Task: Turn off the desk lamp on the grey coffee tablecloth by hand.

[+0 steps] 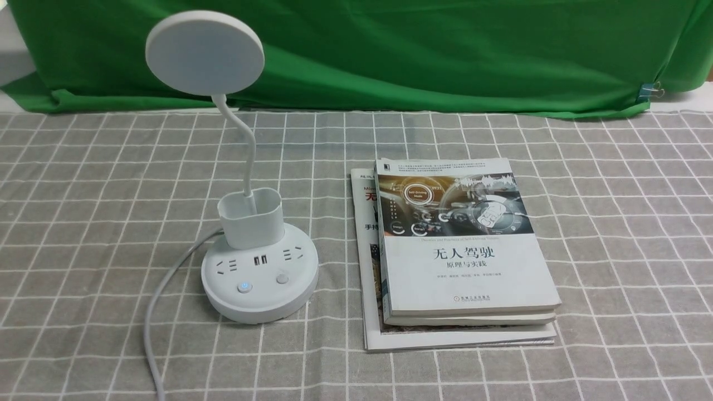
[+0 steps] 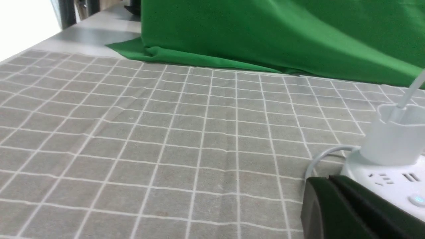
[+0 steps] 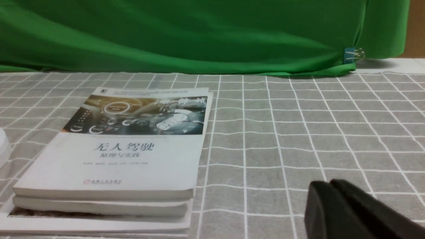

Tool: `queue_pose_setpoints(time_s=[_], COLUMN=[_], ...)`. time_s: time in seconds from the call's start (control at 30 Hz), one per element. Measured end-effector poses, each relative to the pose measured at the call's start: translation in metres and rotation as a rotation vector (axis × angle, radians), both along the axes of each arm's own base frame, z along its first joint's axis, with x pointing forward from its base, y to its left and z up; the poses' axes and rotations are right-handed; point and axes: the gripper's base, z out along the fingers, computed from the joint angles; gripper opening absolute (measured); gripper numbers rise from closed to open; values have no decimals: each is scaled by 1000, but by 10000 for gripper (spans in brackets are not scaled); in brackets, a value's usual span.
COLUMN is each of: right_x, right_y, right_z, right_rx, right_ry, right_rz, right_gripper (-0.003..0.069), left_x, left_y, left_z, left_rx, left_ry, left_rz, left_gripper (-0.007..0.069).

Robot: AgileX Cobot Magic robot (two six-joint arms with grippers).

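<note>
Front view shows, on the left part of the counter, the white desk lamp (image 1: 260, 273), which stands upright on the grey coffee tablecloth (image 1: 490, 367). Its left button (image 1: 244, 287) glows blue. The grey cord (image 1: 167, 278) runs from the base to the near edge. To the right, close beside the lamp, lies a stack of books (image 1: 468, 250). In left wrist view, the left gripper (image 2: 332, 179) is closed together, with nothing between its fingers. In right wrist view, the right gripper (image 3: 327, 184) is also closed and empty.
</note>
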Motion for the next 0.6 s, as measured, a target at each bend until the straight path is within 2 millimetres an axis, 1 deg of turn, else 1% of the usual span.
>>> queue_pose_setpoints(time_s=[0.13,0.6], right_x=[0,0], right_y=[0,0], right_z=[0,0], right_rx=[0,0], right_ry=[0,0], right_rz=[0,0], right_gripper=[36,36], left_x=[0,0], left_y=[-2,-3], left_z=[0,0], left_rx=[26,33], left_ry=[5,7], left_rz=[-48,-50], left_gripper=[-1,0])
